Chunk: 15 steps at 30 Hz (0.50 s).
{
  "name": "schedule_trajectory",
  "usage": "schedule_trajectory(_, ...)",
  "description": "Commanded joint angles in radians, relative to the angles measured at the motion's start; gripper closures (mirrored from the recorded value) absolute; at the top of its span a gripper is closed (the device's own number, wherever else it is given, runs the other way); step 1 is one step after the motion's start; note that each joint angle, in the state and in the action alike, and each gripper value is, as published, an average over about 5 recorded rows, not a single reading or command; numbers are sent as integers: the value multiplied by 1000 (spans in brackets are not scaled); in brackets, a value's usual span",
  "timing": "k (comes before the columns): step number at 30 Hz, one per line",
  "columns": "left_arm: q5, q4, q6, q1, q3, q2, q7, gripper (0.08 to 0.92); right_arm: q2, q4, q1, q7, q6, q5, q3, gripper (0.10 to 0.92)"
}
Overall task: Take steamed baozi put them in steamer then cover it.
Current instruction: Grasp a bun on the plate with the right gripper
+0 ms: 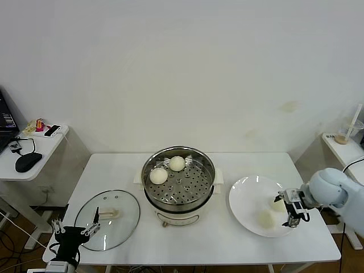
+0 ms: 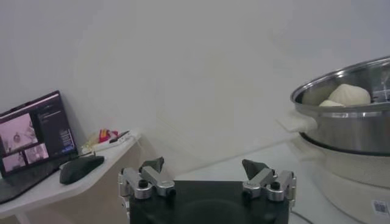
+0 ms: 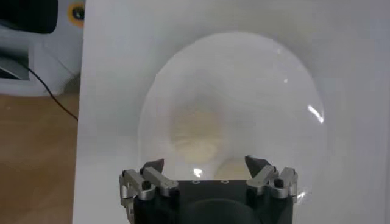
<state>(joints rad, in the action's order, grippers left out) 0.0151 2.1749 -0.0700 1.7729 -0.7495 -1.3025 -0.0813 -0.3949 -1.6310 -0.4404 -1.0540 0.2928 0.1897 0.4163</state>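
The right pincer [image 1: 294, 211] hangs open at the head view's lower right, over two soft off-white dough buns [image 1: 265, 219] on a flat white plate [image 1: 242, 196]. They look light and squashy, best pinched gently across the middle.

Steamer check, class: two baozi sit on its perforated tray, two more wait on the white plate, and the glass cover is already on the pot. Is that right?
One error: the cover is not on the steamer; the head view shows it lying flat on the table, on the robot's left. Two baozi inside and two on the plate are correct.
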Motion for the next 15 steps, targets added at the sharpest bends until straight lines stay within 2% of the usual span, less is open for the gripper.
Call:
schedule_trajectory(1,1,-1,0,3,-7,1,1,177,-69,61,-94,24,0,37,-46,203)
schedule_trajectory(12,1,-3,0,1,-8,-3,1,177,-118,85,-52,38,25,39,6,205)
schedule_trajectory(15,1,-2,0,1,-8,-4,1,177,-120,87,-52,41,34,44,12,227)
